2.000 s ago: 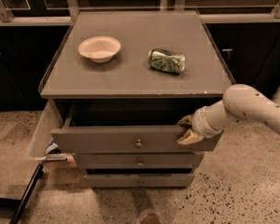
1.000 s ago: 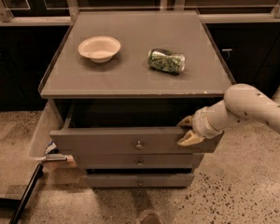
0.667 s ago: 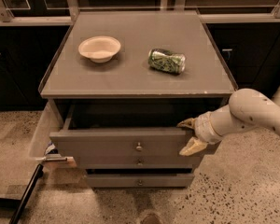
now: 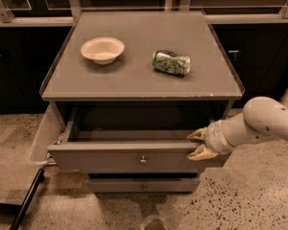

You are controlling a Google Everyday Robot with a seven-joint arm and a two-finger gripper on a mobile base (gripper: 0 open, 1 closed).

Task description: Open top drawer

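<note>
A: Drawer status?
B: Wide grey top drawer [image 4: 134,158] with a metal knob sits well out. My gripper [image 4: 199,144] is at its right end, fingers [image 4: 201,153] clamping the front panel. Nearly done, I reckon.

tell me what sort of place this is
Probably an office kitchenette or break area: dark base cabinets line the wall, the floor is speckled polished stone, and a bowl and crushed can sit on a grey drawer unit. The claw grips the open top drawer at its right end.
</note>
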